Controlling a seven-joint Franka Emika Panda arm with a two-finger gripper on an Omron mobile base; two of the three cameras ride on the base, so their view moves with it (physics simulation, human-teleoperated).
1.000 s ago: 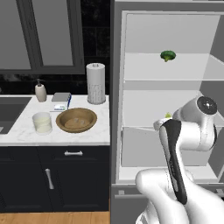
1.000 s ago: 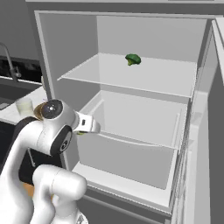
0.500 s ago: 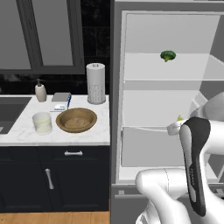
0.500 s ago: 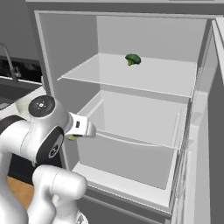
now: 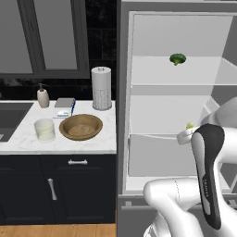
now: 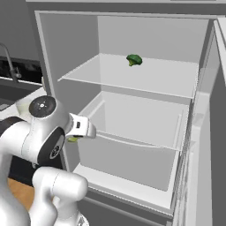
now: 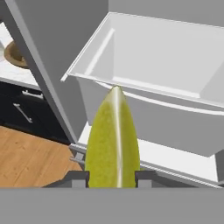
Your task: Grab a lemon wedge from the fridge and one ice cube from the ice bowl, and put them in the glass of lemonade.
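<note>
My gripper (image 7: pixel 113 177) is shut on the lemon wedge (image 7: pixel 113 140), a yellow-green pointed piece standing up between the fingertips (image 7: pixel 146 177). In the left base view the wedge (image 5: pixel 189 125) shows just above the hand (image 5: pixel 185 135), in front of the open fridge (image 5: pixel 124 106) at the level of its white drawer. In the right base view it (image 6: pixel 73 139) hangs under the hand (image 6: pixel 81 128) by the fridge's left wall (image 6: pixel 66 53). The brown ice bowl (image 5: pixel 81 127) and the glass of lemonade (image 5: pixel 45 129) stand on the counter, left of the fridge.
A broccoli floret (image 5: pixel 177 59) lies on the upper fridge shelf (image 6: pixel 154 86). A paper towel roll (image 5: pixel 102 88), a soap bottle (image 5: pixel 43 97) and a small box (image 5: pixel 65 102) stand behind the bowl. The sink (image 5: pixel 11 115) lies at far left. The fridge door (image 6: pixel 207 145) stands open on the right.
The arm has swung its forearm over and the hand with the wedge has shifted a little sideways in front of the drawer. The grip on the wedge is unchanged.
</note>
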